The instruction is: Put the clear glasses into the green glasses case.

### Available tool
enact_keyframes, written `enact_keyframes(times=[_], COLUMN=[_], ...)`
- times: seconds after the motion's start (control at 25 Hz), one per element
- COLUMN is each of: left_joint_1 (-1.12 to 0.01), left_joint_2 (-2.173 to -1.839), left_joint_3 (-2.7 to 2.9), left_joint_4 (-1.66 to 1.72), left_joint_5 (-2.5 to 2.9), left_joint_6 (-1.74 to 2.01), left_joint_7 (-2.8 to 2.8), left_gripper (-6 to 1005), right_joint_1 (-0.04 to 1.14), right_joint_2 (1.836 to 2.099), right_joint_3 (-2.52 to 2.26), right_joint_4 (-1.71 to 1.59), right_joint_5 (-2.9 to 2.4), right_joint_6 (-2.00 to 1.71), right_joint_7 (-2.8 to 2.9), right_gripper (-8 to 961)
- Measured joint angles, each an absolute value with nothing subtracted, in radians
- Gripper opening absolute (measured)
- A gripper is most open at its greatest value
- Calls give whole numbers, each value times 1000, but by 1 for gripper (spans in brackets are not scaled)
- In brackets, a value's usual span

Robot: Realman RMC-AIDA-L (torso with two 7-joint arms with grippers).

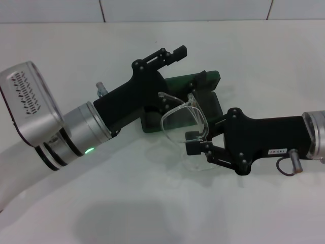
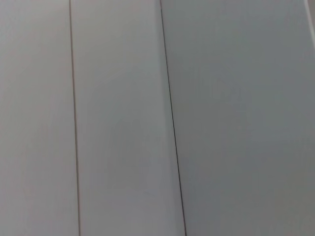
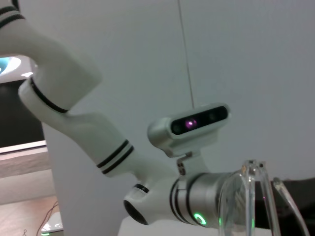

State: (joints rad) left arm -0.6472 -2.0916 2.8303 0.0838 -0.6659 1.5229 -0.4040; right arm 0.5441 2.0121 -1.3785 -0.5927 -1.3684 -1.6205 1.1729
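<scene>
You see the green glasses case (image 1: 210, 104) on the bench (image 1: 152, 203); the clear glasses (image 1: 183, 122) sit just before it, the left end effector (image 1: 175, 55) behind-left, the right end effector (image 1: 195, 142) before-right.

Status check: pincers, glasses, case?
Right pincer shut on clear glasses, held above green glasses case. Left pincer open over case, crowding the drop.
</scene>
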Motion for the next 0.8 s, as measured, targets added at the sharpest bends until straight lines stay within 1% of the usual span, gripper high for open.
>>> enact_keyframes(times=[0.32,0.8], left_joint_1=[-646,-644], left_joint_2=[-2089,-2089], left_joint_3=[2830,2829], left_joint_4=[78,44], left_joint_5=[-666,-716], left_joint_6=[1523,1523], left_joint_7=[-403,-400], left_gripper=[612,611], right_joint_1=[548,550], right_joint_2=[2002,2003], right_joint_3=[-1379,-1376], right_joint_4=[-592,-606], right_joint_5=[-1369,-1382], right_joint_6=[-1577,-1531], right_joint_7=[1206,1163], right_gripper=[127,128])
